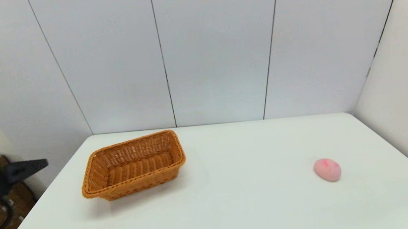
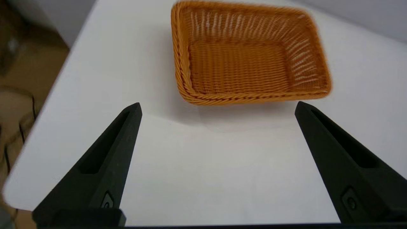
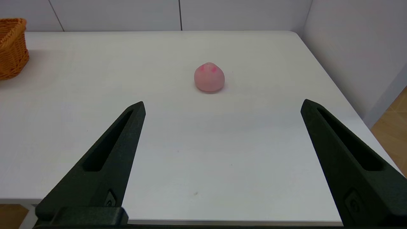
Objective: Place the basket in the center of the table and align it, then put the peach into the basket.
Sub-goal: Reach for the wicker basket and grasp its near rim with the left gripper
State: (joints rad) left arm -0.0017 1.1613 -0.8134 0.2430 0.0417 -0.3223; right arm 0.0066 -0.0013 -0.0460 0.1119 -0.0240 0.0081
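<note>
While basket (image 1: 133, 165) sits left, peach (image 1: 327, 170) lies well apart — rt side.

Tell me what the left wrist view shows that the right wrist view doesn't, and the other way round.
Only the left wrist view shows the whole wicker basket, its empty inside and braided rim, ahead of the open left gripper, plus the table's left edge with brown boxes beyond. Only the right wrist view shows the peach, lying ahead of the open right gripper, and the wall along the table's right side. Both show the white table, a pair of spread black fingers holding nothing, and the basket, though the right wrist view catches only one end of it.
</note>
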